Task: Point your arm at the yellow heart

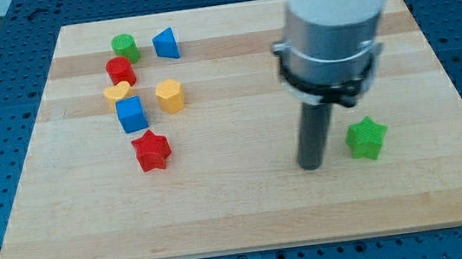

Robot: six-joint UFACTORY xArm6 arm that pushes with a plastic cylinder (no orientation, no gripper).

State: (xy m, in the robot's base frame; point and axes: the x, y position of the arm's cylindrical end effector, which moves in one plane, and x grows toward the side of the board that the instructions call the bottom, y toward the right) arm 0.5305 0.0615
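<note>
While the worktop [249,214] is taking up nearly the whole view as a pale wooden board, my arm is coming down from the view's top right as a wide white and grey cylinder, narrowing into the dark rod. My tip [310,166] is sitting on the board right of centre, low in the view, with the green star [366,138] just beside it to the view's right, apart from it as far as I can tell. No fingers on this rig, so nothing is opening, closing or gripping; it is only a bare rod. The rest of the blocks are clustering at the view's upper left, well apart from my tip. The red star [151,150] is lying lowest in that group, the blue cube [132,115] just above it, the yellow hexagon-like block [170,95] to the cube's right. Above those, the red cylinder [120,70], the green cylinder [124,46] and the blue triangular block [166,43] are crowding the top. The yellow heart [118,93] is sitting wedged between the red cylinder above and the blue cube below, touching or nearly touching both. Key relation: the heart is lying to the view's left and somewhat up from my tip, across open board. Judging from this, a leftward, slightly upward sweep is needed, and the yellow hexagon-like block and red star are flanking that line, so they are risking a knock.
</note>
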